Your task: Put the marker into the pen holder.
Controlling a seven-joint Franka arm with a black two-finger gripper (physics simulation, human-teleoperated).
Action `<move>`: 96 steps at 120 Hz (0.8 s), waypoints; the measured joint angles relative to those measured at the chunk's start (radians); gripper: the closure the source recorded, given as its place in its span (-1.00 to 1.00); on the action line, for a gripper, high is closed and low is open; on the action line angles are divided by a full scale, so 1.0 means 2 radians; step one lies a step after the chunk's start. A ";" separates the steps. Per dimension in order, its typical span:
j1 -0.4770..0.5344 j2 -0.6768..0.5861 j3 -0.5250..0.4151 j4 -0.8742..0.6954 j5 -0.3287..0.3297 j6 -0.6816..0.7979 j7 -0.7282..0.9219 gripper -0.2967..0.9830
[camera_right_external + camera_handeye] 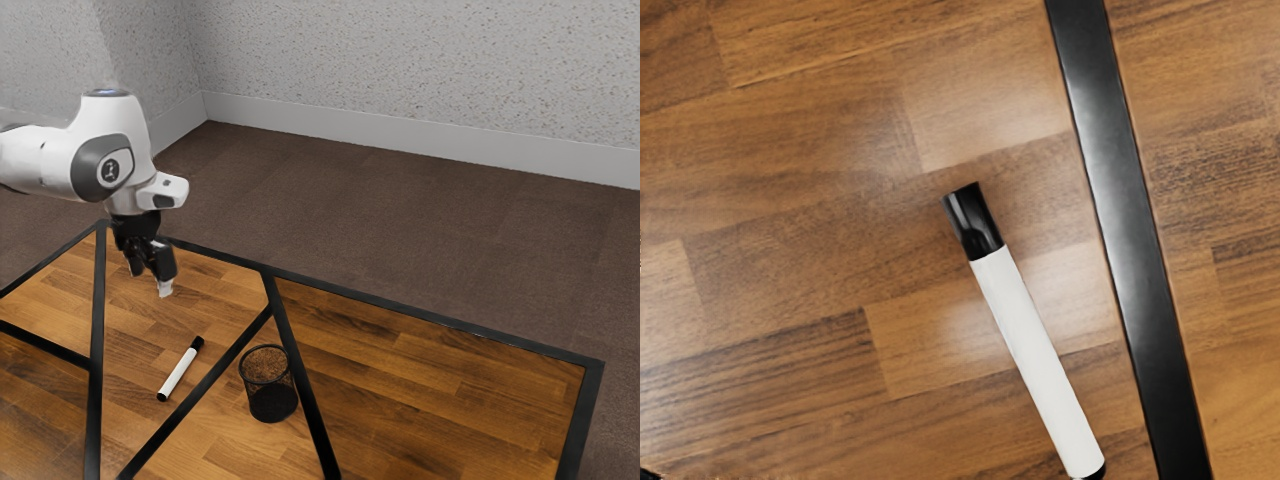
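Okay, seeing open, empty gripper (151, 282) above table (430, 375), marker (180, 371) lying flat, pen holder (271, 402) at its 3 o'clock in exterior view. Probably light, stiff, bit slick, could roll; best pinch crosswise, mid white barrel (1032, 350).

The exterior view's left edge crops the arm (35, 160); 2 edges crop the table (480, 335). The wrist view cuts off the marker (1035, 360) at 1 end and a dark scrap (648, 474) (too small to name).
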 joint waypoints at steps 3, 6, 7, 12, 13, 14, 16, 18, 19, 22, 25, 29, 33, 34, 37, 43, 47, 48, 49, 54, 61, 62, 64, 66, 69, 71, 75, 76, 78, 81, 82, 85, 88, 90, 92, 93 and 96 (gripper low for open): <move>0.004 0.002 0.000 -0.008 0.000 0.014 -0.010 -0.54; 0.007 0.002 0.000 -0.017 0.000 0.028 -0.022 -0.53; 0.008 0.002 0.000 -0.021 0.000 0.032 -0.026 -0.53; 0.013 0.003 0.000 -0.038 0.000 0.056 -0.047 -0.50; 0.013 0.004 0.000 -0.040 0.000 0.060 -0.052 -0.48; 0.014 0.005 0.000 -0.042 0.000 0.064 -0.056 -0.46; 0.016 0.007 0.000 -0.046 0.000 0.072 -0.065 -0.42; 0.017 0.010 0.000 -0.048 0.000 0.080 -0.074 -0.36; 0.018 0.012 0.000 -0.049 0.000 0.084 -0.079 -0.34; 0.019 0.017 0.000 -0.051 0.000 0.094 -0.091 -0.26; 0.021 0.022 0.000 -0.052 0.000 0.104 -0.104 -0.20; 0.021 0.029 0.000 -0.052 0.000 0.116 -0.120 -0.14; 0.018 0.037 0.001 -0.051 0.000 0.126 -0.134 -0.10; 0.016 0.039 0.001 -0.051 0.000 0.128 -0.138 -0.09; 0.006 0.046 0.001 -0.049 0.000 0.134 -0.148 -0.06; -0.026 0.060 0.000 -0.045 0.000 0.145 -0.168 -0.01; -0.047 0.066 0.000 -0.042 0.000 0.151 -0.180 0.02; -0.051 0.067 0.000 -0.042 0.000 0.152 -0.183 0.03; -0.055 0.069 0.000 -0.041 0.000 0.153 -0.186 0.03; -0.064 0.074 0.000 -0.040 0.000 0.160 -0.200 0.06; -0.062 0.082 0.000 -0.037 0.000 0.167 -0.218 0.08; -0.062 0.083 0.000 -0.036 0.000 0.167 -0.221 0.08; -0.061 0.085 0.000 -0.034 0.000 0.169 -0.226 0.09; -0.059 0.087 0.000 -0.033 0.000 0.170 -0.230 0.09; -0.058 0.092 0.000 -0.030 0.000 0.172 -0.237 0.10; -0.057 0.096 0.000 -0.028 0.000 0.174 -0.241 0.10; -0.056 0.103 0.000 -0.023 0.000 0.176 -0.249 0.11; -0.056 0.105 0.000 -0.022 0.000 0.176 -0.250 0.11; -0.055 0.108 0.000 -0.020 0.000 0.177 -0.254 0.11; -0.053 0.112 0.000 -0.018 0.000 0.178 -0.258 0.11; -0.052 0.113 0.000 -0.017 0.000 0.178 -0.259 0.12; -0.049 0.117 0.000 -0.016 0.000 0.180 -0.263 0.12; -0.046 0.122 0.000 -0.015 0.000 0.180 -0.267 0.12; -0.045 0.126 0.000 -0.014 0.000 0.181 -0.270 0.12; -0.045 0.129 0.000 -0.013 0.000 0.181 -0.272 0.13; -0.045 0.131 0.000 -0.013 0.000 0.182 -0.273 0.13; -0.044 0.137 0.000 -0.010 0.000 0.182 -0.276 0.13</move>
